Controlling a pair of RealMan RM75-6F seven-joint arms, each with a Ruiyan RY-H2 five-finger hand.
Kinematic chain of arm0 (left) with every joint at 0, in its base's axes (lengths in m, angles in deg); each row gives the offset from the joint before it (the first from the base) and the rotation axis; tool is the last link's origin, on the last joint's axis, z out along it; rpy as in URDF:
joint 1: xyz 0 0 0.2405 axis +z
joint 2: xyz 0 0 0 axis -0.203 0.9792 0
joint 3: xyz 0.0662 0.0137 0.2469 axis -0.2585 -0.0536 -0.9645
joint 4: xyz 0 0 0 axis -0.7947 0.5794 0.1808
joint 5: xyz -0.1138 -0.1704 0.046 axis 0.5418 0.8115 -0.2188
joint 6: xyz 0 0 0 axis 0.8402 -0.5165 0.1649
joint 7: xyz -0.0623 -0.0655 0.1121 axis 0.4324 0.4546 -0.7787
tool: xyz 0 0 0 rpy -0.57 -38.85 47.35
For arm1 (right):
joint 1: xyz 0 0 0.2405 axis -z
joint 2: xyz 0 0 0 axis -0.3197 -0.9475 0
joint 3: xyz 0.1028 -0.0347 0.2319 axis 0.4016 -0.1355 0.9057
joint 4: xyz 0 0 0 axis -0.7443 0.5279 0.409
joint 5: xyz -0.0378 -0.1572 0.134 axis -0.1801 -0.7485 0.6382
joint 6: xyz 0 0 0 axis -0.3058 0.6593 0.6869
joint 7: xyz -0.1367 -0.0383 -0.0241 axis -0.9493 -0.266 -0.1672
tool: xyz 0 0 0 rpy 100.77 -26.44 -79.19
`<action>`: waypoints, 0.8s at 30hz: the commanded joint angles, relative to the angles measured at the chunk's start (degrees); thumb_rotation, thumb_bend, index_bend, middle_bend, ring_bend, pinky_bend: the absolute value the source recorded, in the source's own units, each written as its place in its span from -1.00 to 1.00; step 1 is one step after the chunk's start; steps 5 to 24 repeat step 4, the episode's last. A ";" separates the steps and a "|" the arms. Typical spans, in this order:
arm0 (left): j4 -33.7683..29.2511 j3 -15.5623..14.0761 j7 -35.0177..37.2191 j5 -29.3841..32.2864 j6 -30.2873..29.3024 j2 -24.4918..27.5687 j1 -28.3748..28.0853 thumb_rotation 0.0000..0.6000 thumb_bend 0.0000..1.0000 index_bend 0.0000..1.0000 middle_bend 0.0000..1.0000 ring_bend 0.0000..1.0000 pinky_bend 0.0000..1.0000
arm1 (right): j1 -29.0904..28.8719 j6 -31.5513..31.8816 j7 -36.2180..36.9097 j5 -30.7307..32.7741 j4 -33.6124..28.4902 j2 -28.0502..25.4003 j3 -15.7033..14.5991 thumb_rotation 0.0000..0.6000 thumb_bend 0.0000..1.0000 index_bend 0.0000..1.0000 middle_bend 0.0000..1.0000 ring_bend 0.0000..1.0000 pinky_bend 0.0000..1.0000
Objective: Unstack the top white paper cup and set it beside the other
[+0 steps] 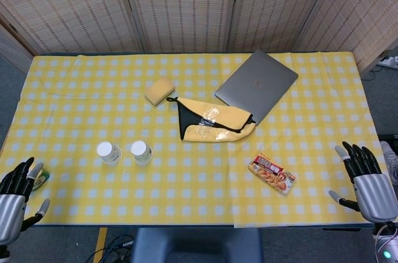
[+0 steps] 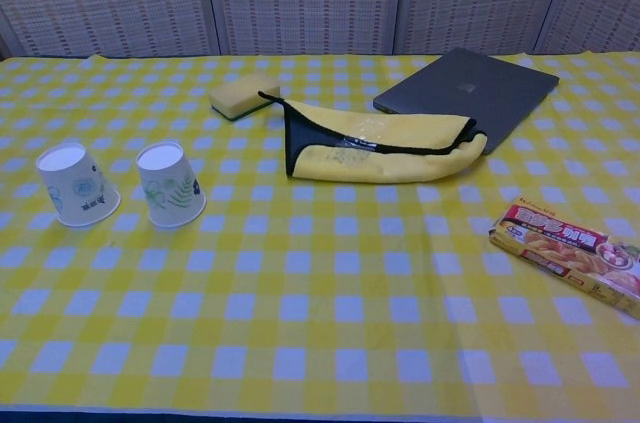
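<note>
Two white paper cups stand upside down side by side on the yellow checked cloth, a small gap between them. The left cup [image 1: 109,152] [image 2: 76,184] has a blue print, the right cup [image 1: 141,152] [image 2: 170,183] a green leaf print. My left hand [image 1: 13,199] hangs off the table's front left corner, fingers spread and empty, well away from the cups. My right hand [image 1: 367,181] is at the front right edge, fingers apart, holding nothing. Neither hand shows in the chest view.
A yellow sponge [image 1: 160,91] lies behind the cups. A yellow and black pouch [image 1: 214,123] sits mid-table, with a grey laptop [image 1: 256,84] behind it. A red snack packet [image 1: 272,173] lies at the front right. A small, mostly green object [image 1: 40,179] sits by my left hand.
</note>
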 commanded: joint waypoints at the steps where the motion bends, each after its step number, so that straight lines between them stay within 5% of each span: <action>1: 2.45 0.93 2.90 1.02 0.41 -1.27 1.03 1.00 -0.31 -1.00 -1.00 -1.00 -0.67 | -0.13 -0.41 -0.90 0.51 -0.10 0.42 0.18 1.00 -0.77 -1.00 -1.00 -1.00 -1.00; 24: 4.76 1.34 4.96 1.89 1.31 -2.26 1.62 1.00 -0.31 -1.00 -1.00 -1.00 -0.67 | -0.14 -0.66 -1.57 1.15 -0.22 0.71 0.37 1.00 -0.77 -1.00 -1.00 -1.00 -1.00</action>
